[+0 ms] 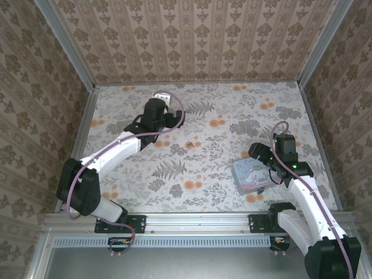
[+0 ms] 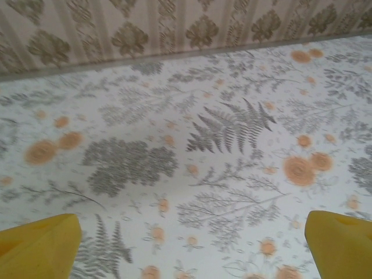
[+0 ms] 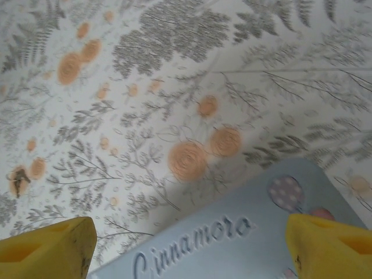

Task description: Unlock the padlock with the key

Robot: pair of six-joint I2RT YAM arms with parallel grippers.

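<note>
The right gripper (image 3: 189, 247), yellow fingers spread wide and empty, hangs over a pale blue tin (image 3: 232, 229). At its nine o'clock, well apart, lies a tiny brownish speck, probably the key (image 3: 19, 180); the padlock cannot be told apart there. The left gripper (image 2: 189, 244), equally spread and empty, hovers over bare table (image 2: 174, 116). Such small targets risk being nudged away or missed.

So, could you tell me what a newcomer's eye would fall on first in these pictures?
The busy floral table and the patterned walls around it strike first. Next comes the pale blue tin lettered Cinnamoro, near the right front, with the open right gripper poised over it. The left gripper, also open, is stretched toward the table's far side.
</note>
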